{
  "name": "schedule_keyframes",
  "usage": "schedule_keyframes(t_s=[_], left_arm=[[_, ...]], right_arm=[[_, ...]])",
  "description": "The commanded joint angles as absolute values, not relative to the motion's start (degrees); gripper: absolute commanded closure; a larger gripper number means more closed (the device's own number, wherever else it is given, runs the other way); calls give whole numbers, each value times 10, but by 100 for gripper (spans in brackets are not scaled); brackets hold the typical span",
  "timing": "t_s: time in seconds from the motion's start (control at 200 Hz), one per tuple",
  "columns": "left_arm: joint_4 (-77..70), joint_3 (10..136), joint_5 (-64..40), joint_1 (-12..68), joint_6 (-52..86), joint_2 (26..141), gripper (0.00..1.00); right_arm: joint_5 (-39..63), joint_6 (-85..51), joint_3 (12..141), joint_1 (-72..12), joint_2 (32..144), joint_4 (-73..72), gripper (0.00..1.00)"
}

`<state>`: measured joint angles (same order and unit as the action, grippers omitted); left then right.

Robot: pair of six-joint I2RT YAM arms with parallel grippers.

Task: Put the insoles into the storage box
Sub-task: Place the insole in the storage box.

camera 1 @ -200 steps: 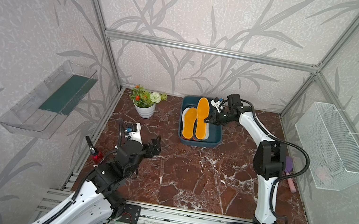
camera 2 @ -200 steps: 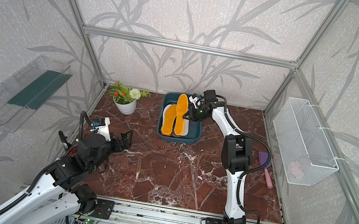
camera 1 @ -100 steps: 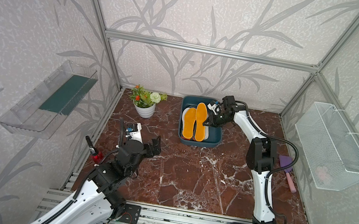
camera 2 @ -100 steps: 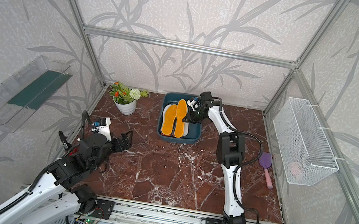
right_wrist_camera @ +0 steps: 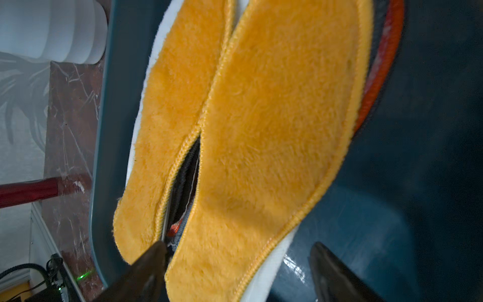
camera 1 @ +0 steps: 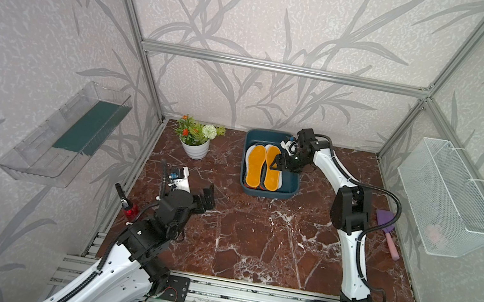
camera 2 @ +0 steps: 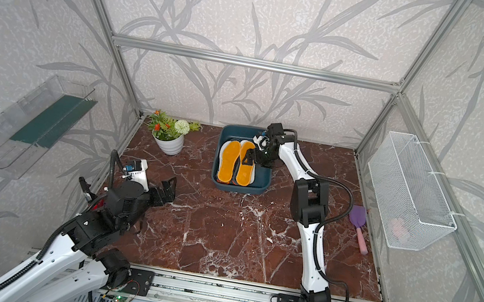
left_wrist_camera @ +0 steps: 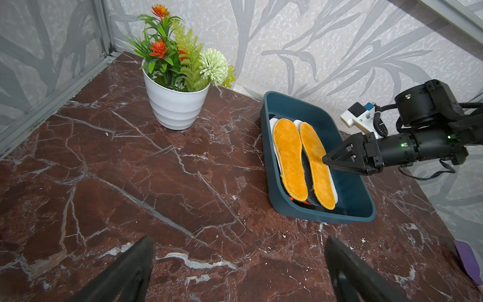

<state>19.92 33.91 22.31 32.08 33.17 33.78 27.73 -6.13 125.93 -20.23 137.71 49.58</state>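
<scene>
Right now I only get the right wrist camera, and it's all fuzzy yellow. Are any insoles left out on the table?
Observer: None that I can see. The insoles in view are all in the box, and none lie on the table.
Operator: Where's my other arm?
Observer: The left fingers are open, over the table's left side, well apart from the box.
Operator: Is anything else out there?
Observer: A purple shovel lies at the table's right edge.

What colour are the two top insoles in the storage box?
The top insoles are mustard yellow and fuzzy; right wrist view shows it best.
</scene>
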Motion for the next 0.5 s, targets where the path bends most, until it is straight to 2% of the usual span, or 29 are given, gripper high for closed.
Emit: schedule_keyframes(t_s=[0.0, 0.105, 0.165, 0.245, 0.345, 0.405, 0.495], left_arm=[[229, 355, 262, 317, 306, 333, 1], [231, 360, 289, 316, 283, 332, 1], [222, 356, 311, 316, 270, 331, 1], [197, 345, 340, 316, 259, 333, 1], [171, 324, 373, 315, 254, 334, 1], [138, 301, 397, 315, 251, 343, 1], [75, 261, 403, 313, 226, 370, 1]], right_arm=[[201, -70, 1232, -217, 1288, 480, 1], [154, -82, 1148, -223, 1208, 413, 1], [116, -83, 1048, -230, 1130, 329, 1], [41, -75, 875, -245, 1005, 193, 1], [-21, -56, 613, -252, 832, -64, 1], [-64, -43, 477, -252, 753, -170, 1], [-129, -21, 384, -248, 683, -169, 1]])
